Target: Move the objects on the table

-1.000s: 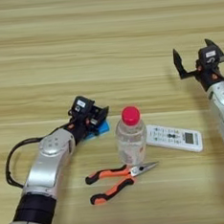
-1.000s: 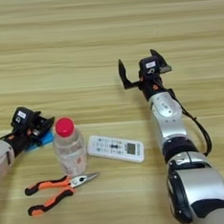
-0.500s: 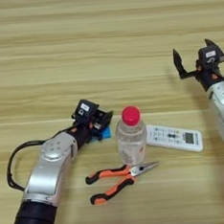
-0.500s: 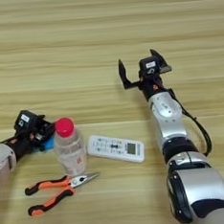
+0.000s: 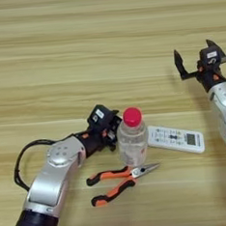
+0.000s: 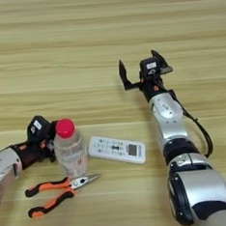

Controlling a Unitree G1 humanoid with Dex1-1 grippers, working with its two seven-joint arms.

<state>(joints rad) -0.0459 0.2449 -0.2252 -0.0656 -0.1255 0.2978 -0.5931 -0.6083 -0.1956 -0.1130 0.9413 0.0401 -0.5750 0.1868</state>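
Note:
A clear plastic bottle (image 5: pixel 132 143) with a red cap stands upright in the lower middle of the table (image 5: pixel 80 50). My left gripper (image 5: pixel 111 128) is pressed up against the bottle's left side. Just right of the bottle lies the white remote control (image 5: pixel 175 138). The orange-and-black-handled pliers (image 5: pixel 120 180) lie in front of the bottle, jaws pointing right. My right gripper (image 6: pixel 140 69) hovers open over bare wood at the right, far from all of them. The blue block and the black cube are hidden or out of view.
A black cable (image 5: pixel 23 159) loops beside my left forearm. The right arm (image 6: pixel 172 129) runs from the bottom edge up the table, just right of the remote.
My left gripper has slid right until it meets the bottle's side. The blue bit that showed beside it earlier no longer shows. The right arm has not moved.

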